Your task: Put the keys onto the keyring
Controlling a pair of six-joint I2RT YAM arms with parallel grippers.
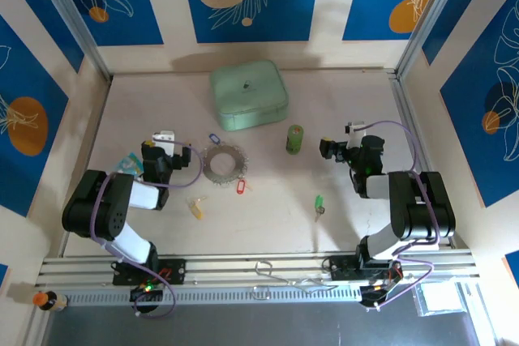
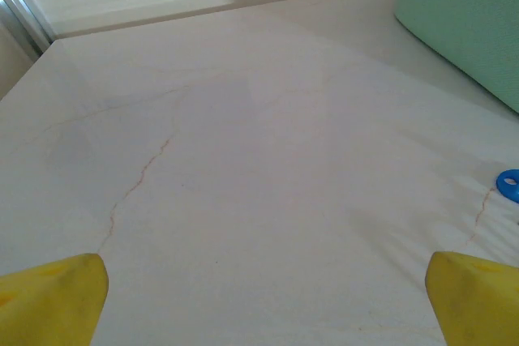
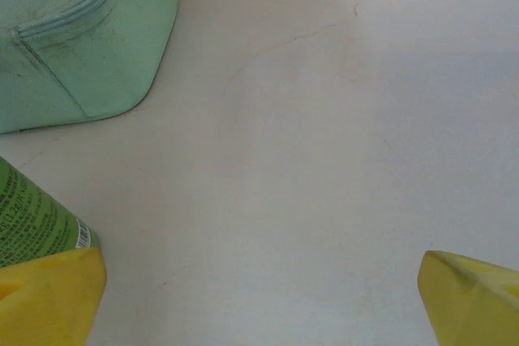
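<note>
The silvery keyring (image 1: 223, 162) lies on the table left of centre. Around it are the keys: a blue one (image 1: 214, 138) just behind it, also at the right edge of the left wrist view (image 2: 508, 185), a red one (image 1: 241, 187) in front of it, a yellow one (image 1: 195, 210) nearer the arms, and a green one (image 1: 319, 203) off to the right. My left gripper (image 1: 168, 150) (image 2: 263, 301) stands open over bare table, left of the ring. The right gripper (image 1: 347, 148) (image 3: 259, 301) is open too, at the right, with nothing between its yellow fingertips (image 3: 53, 293).
A mint-green zipped case (image 1: 249, 95) (image 2: 462, 22) (image 3: 77, 46) sits at the back centre. An upright green cylinder (image 1: 294, 138) (image 3: 32, 216) stands just left of the right gripper. A small teal packet (image 1: 128, 165) lies by the left arm. Walls close in the table on both sides.
</note>
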